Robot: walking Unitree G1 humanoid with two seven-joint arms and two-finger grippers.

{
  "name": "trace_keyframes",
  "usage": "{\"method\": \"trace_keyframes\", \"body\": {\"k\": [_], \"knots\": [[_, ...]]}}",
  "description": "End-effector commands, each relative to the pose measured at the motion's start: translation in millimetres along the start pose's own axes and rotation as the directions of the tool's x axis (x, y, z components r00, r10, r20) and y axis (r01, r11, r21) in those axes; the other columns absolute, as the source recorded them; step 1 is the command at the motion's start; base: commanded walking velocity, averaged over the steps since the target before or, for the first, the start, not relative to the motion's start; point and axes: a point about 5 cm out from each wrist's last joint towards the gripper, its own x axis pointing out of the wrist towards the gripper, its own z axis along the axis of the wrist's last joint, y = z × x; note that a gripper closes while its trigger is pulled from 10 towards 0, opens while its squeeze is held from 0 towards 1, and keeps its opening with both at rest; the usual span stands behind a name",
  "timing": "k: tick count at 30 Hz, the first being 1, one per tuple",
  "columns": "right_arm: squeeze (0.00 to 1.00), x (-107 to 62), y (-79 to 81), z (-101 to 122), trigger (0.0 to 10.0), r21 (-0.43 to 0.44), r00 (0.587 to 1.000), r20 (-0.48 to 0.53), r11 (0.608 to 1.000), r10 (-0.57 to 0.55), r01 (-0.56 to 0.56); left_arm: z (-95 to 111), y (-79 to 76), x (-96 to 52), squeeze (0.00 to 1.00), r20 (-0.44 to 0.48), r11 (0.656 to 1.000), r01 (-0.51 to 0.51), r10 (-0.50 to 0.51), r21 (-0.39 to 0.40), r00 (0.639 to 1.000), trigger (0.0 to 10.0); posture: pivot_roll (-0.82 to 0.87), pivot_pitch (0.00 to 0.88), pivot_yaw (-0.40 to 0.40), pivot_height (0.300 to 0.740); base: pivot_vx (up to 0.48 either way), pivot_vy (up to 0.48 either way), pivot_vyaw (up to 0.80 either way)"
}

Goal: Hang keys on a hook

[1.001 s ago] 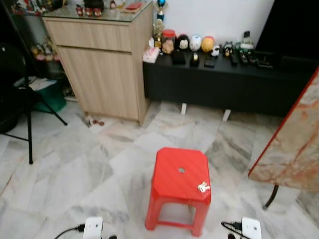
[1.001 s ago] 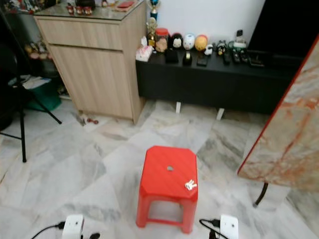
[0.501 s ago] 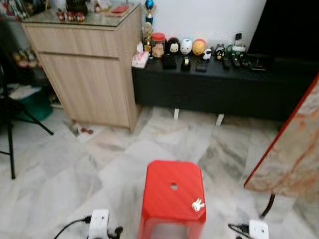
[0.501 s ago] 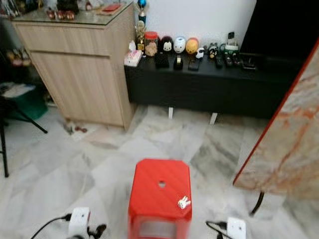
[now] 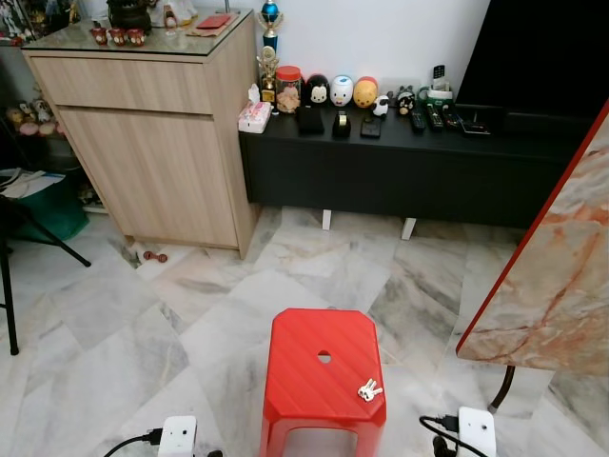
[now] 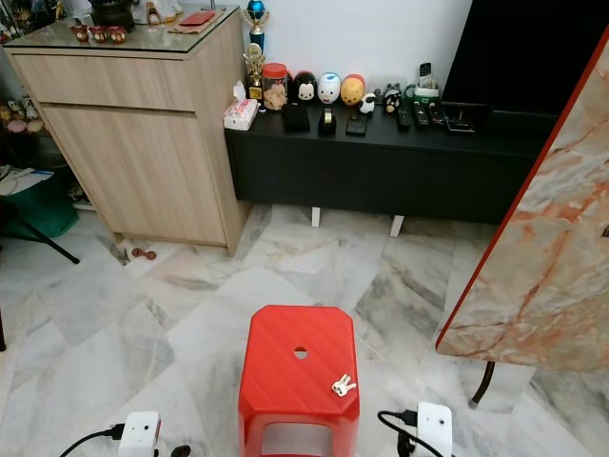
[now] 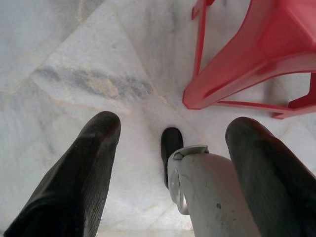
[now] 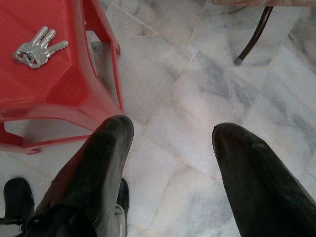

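Marble floor; red stool (image 5: 324, 376) bears small silver keys (image 5: 368, 389).

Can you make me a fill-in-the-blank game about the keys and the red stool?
1. The keys lie on top of the ______ plastic stool.
2. The stool's seat has a small round ______ in its middle.
3. The right claw has its two black fingers spread ______ above the marble floor.
4. The keys sit near the stool's corner on the robot's ______ side.

Missing words: red; hole; open; right
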Motion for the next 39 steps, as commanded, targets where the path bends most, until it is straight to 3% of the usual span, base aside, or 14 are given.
{"method": "trace_keyframes", "body": {"k": [1, 6, 19, 28, 31, 39], "knots": [[0.00, 0.4, -0.9, 2.2, 10.0, 0.005, 1.000, 0.008, 1.000, -0.002, 0.002, -4.1, -0.7, -0.8, 0.00, -0.015, 1.000, 0.003, -0.003, -0.003, 1.000, 10.0, 0.08, 0.000, -0.054, 0.740, 0.000, 0.000, 0.00], [0.00, 0.6, -0.3, 2.9, 10.0, -0.033, 1.000, 0.006, 0.999, 0.011, -0.011, -4.7, -1.1, -0.8, 0.00, -0.020, 1.000, 0.009, -0.009, -0.001, 1.000, 10.0, 0.07, 0.000, -0.054, 0.740, 0.000, 0.000, 0.00], [0.00, 0.7, 1.3, 3.3, 10.0, -0.030, 1.000, 0.009, 0.999, 0.019, -0.019, -5.6, -1.6, -1.0, 0.00, -0.023, 1.000, 0.013, -0.013, 0.000, 1.000, 10.0, 0.07, 0.000, -0.055, 0.740, 0.000, 0.000, 0.71], [0.00, 0.9, 2.5, 4.5, 10.0, -0.028, 1.000, 0.013, 0.999, 0.021, -0.021, -3.9, -2.2, -0.5, 0.00, -0.018, 1.000, 0.017, -0.017, 0.000, 1.000, 10.0, 0.08, 0.000, -0.053, 0.740, 0.000, 0.000, 0.00], [0.00, 1.0, 4.1, 5.9, 10.0, -0.056, 0.999, 0.022, 0.998, 0.032, -0.030, -3.6, -2.2, -0.5, 0.00, -0.017, 1.000, 0.019, -0.019, 0.002, 1.000, 10.0, 0.07, 0.000, -0.051, 0.740, 0.000, 0.000, 0.80], [0.00, 0.9, 4.4, 5.3, 10.0, -0.023, 0.999, 0.023, 0.999, 0.023, -0.023, -3.7, -2.1, -0.6, 0.00, -0.017, 1.000, 0.020, -0.020, 0.006, 1.000, 10.0, 0.08, 0.000, -0.052, 0.740, 0.090, 0.000, 0.76]]}}
